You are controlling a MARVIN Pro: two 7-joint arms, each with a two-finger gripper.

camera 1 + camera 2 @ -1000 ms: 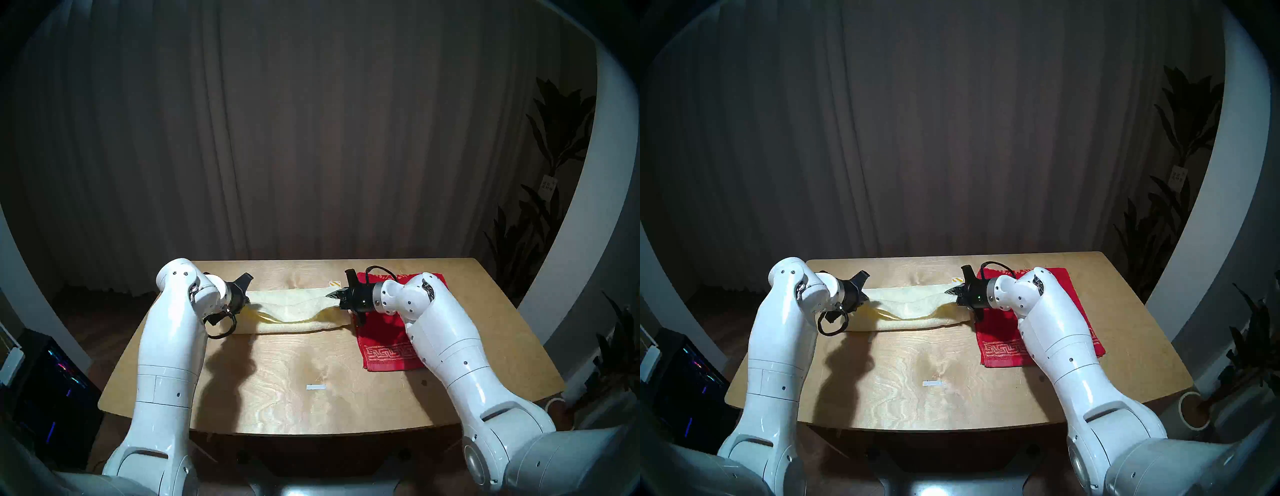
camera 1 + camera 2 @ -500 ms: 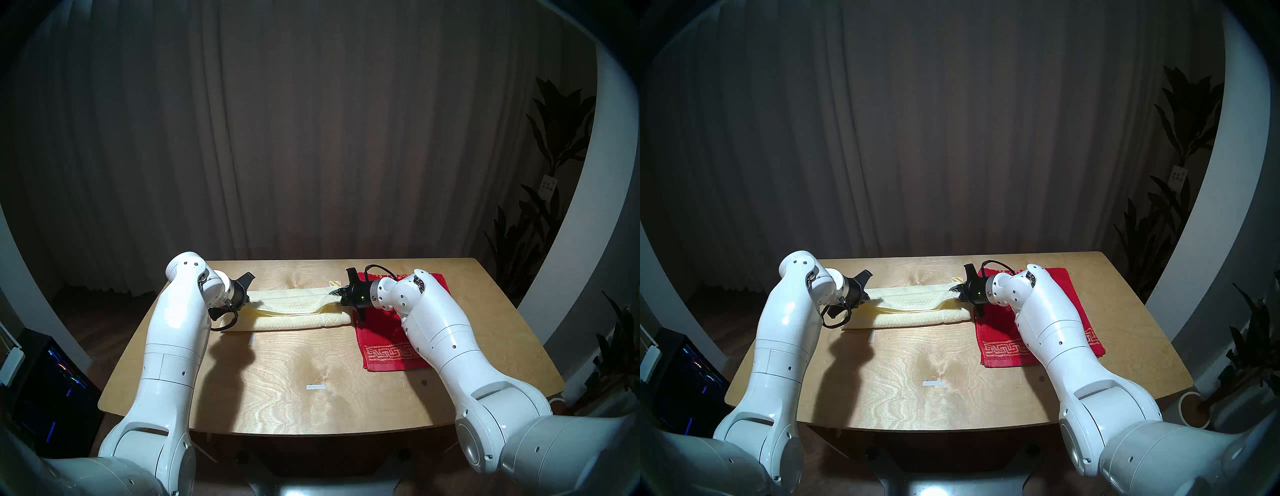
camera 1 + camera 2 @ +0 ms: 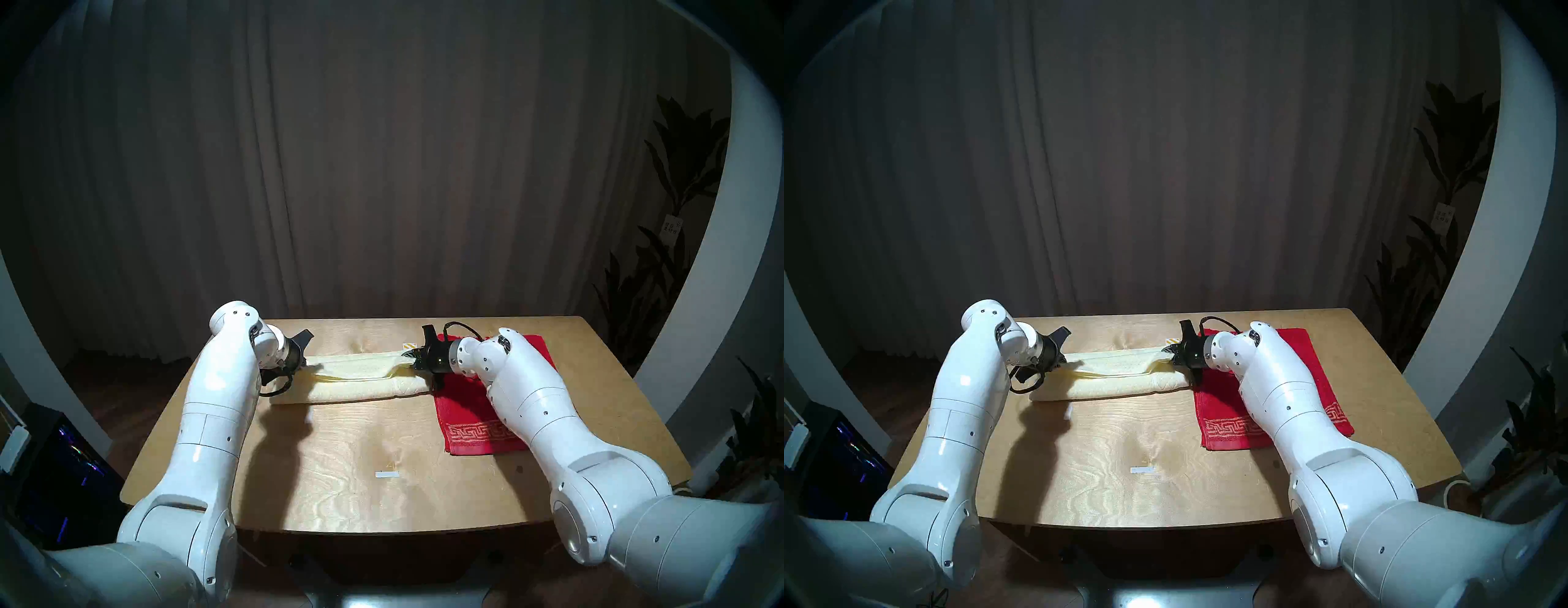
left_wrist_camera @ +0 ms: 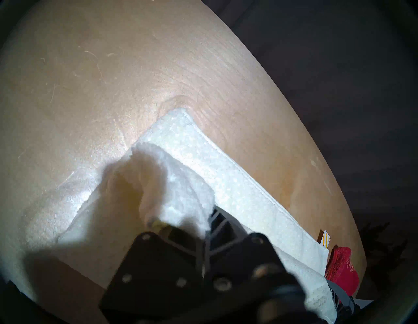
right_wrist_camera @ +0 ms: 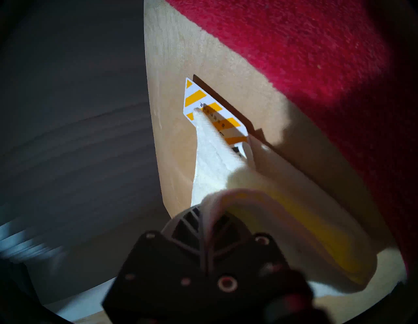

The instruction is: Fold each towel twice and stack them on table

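A cream towel (image 3: 360, 388) lies as a long band across the far middle of the table (image 3: 360, 488). Its upper layer is lifted at both ends and sags between the grippers. My left gripper (image 3: 303, 364) is shut on the towel's left end, and in the left wrist view the cloth (image 4: 158, 181) bunches out of the left gripper (image 4: 187, 224). My right gripper (image 3: 406, 356) is shut on the right end, where the cloth (image 5: 212, 158) runs out of the right gripper (image 5: 204, 211). The red towel (image 3: 466, 407) lies flat at the right, partly under my right arm.
A white and orange striped tag (image 5: 210, 108) sits at the cream towel's far right corner. A short white tape strip (image 3: 387, 474) lies on the near middle of the table. A dark curtain hangs behind, and plants (image 3: 662, 263) stand at the right.
Both grippers have moved toward the table's far side and a little lower, carrying the cream towel's lifted layer over the lower one. The towel band now looks narrower.
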